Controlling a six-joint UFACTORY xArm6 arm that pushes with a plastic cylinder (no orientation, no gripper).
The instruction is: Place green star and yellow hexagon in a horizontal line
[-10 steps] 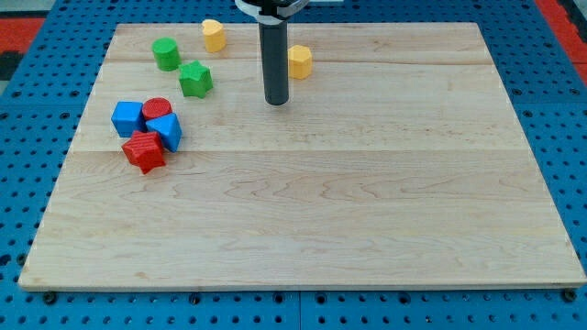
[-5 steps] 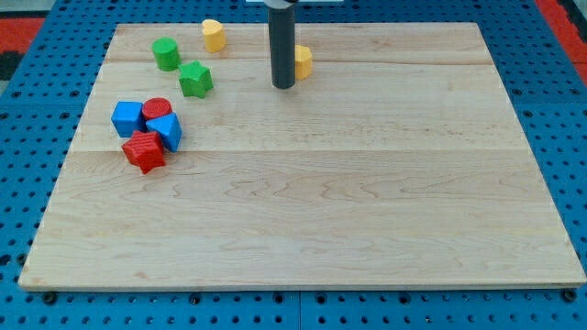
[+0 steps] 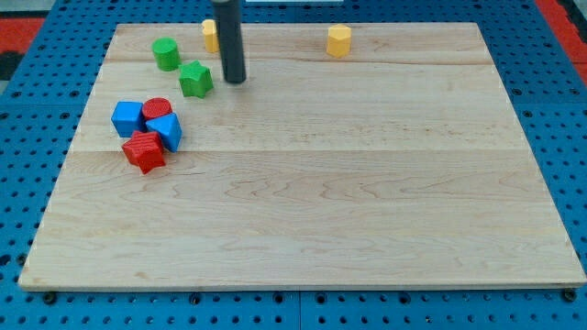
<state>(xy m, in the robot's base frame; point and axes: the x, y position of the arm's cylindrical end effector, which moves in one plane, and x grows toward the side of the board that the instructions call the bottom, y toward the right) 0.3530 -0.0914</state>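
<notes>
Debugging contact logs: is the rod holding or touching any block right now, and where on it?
Nothing is held. My tip stands just to the view's right of the green star, with a small gap showing; the yellow hexagon sits far off to the right.

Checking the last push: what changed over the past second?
The yellow hexagon moved toward the view's right and top, now near the board's top edge. My tip swung to the view's left and sits just right of the green star, with a small gap between them. The star, green cylinder, other yellow block and the red and blue cluster stayed put.
</notes>
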